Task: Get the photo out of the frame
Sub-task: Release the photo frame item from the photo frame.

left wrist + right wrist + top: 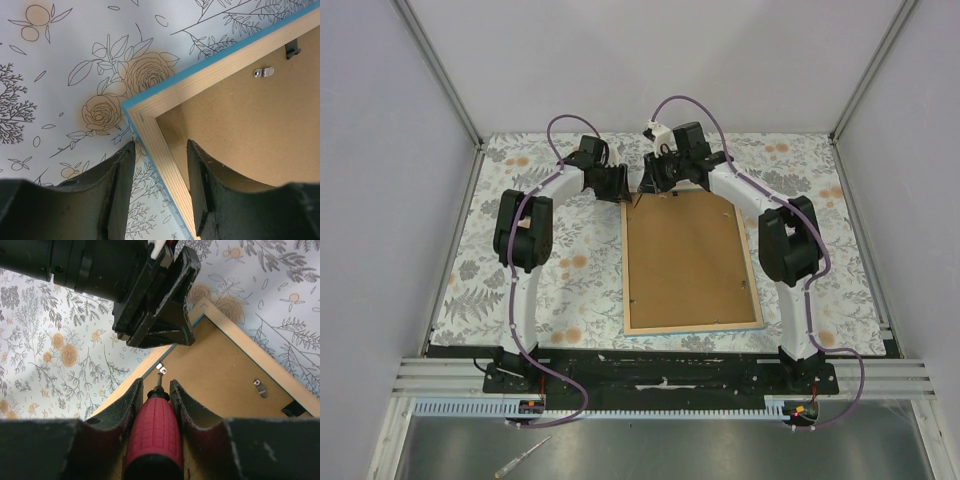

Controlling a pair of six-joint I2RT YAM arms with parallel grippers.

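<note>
where the photo lies: the large rectangular photo is face down inside its frame, only its plain brown board back showing; the printed side is hidden.
frame: thin bright-blue rectangular picture frame, light wood-coloured back upward, lying flat on the floral-patterned bench cover.
fastenings: small silver metal turn-tabs and a black hanger sit on the board near the far rail; whether every tab is turned clear i cannot tell.
right hand: the right hand is clamped narrowly around a red ribbed-handled screwdriver, whose tip is at a tab near the far-left corner.
left hand: the left hand has its jaws half apart astride the left rail just beside that corner, one finger over the cover, the other over the board; it holds nothing.
handling: the board is probably light, thin and stiff, yet likely to bow if levered hard from one corner; the print beneath could scuff or crease.
where to take hold: seated flush, the board offers no pinch; probably raise its edge at the far-left corner with the screwdriver tip, then grip that lifted edge while the frame rail is pinned down.
</note>
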